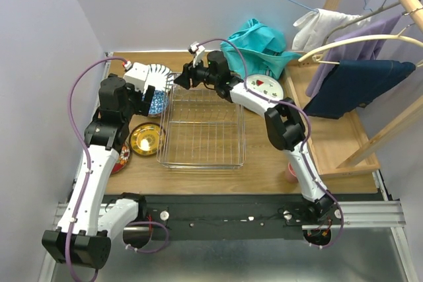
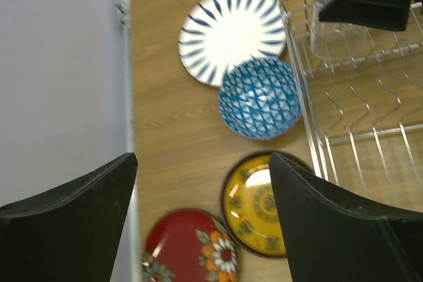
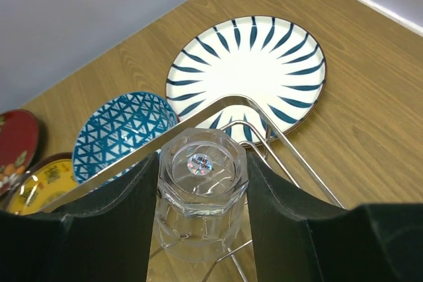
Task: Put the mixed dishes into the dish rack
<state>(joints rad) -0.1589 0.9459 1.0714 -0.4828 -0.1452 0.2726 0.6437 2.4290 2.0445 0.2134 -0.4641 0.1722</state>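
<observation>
- The right gripper [image 3: 201, 163] clamps a clear glass [image 3: 201, 186], one finger pressed to each side of it, the jaws about half spread.
- Glass and fingers sit low inside the far left corner of the dish rack [image 3: 284, 143], whose wire rim bends around them. Whether the glass touches the grid cannot be told.
- Just beyond that corner, outside the wire, lies the blue-striped white plate [image 3: 264, 64].
- Left of the fingers, against the rack's rim, sits a blue patterned bowl [image 3: 119, 130].
- The left gripper [image 2: 203, 163] hangs over the table [image 2: 172, 117] with its jaws spread wide and nothing between them.
- Below its fingers lie the gold saucer [image 2: 254, 206], closest to the rack, and the red saucer [image 2: 192, 249], which overlap at their edges. The bowl and striped plate lie further ahead of it.
- The white plate with red fruit marks [image 1: 264, 86] rests past the rack's far right corner, behind the right arm and well apart from both grippers.
</observation>
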